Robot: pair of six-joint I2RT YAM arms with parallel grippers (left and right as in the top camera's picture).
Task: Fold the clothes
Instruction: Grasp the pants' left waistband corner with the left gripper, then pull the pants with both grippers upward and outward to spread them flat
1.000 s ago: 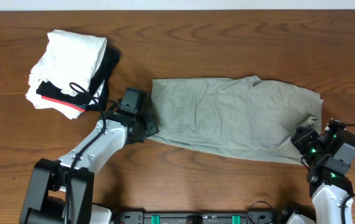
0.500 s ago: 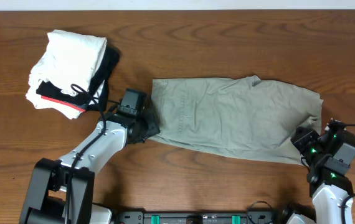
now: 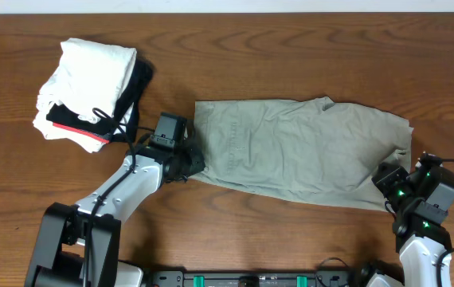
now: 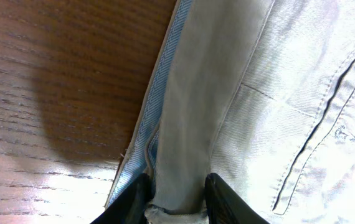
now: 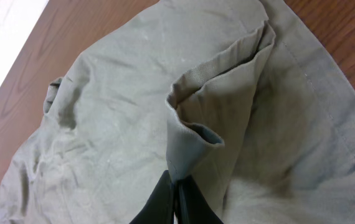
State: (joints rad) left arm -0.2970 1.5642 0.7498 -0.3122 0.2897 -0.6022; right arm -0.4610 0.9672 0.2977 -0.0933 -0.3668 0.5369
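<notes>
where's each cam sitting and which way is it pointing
Overhead: above the table, facing straight down on the green garment, clothes pile, left gripper and right gripper.
Left wrist: close over the garment's left edge, looking down; its own fingertips show.
Right wrist: at the right end, looking across the cloth; its fingers pinch a fold.
Shared: all three show the garment.

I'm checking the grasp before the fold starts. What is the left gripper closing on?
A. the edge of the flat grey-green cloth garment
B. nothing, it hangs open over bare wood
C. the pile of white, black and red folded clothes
A: in the left wrist view the left gripper is closing on the seamed edge of the grey-green cloth garment between its two fingers.
</notes>
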